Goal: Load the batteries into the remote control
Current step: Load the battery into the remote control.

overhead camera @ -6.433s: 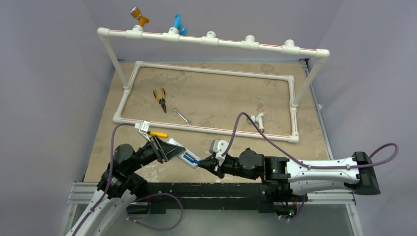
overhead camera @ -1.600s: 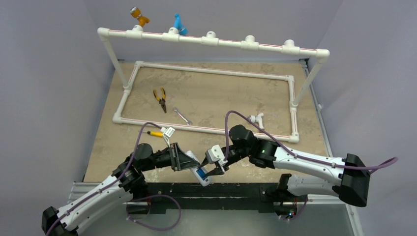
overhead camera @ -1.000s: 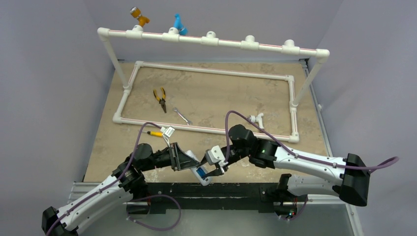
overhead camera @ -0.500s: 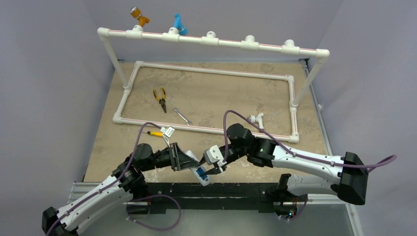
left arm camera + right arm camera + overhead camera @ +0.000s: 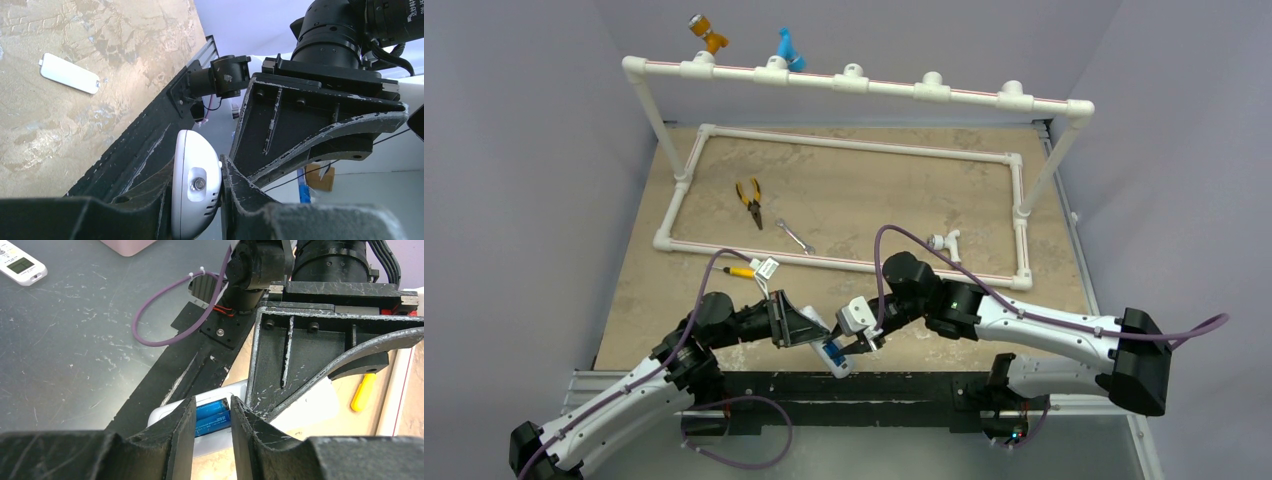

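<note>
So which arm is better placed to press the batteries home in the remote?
Likely right: the right pincer straddles the batteries lying in the remote control, which the left pincer is busy clamping.

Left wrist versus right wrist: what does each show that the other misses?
Only the left wrist: a flat white cover piece lying on the table, and the remote control's rounded end clamped in the left gripper. Only the right wrist: two blue batteries in the remote's open bay, plus a yellow screwdriver handle. Both: the white remote itself.
</note>
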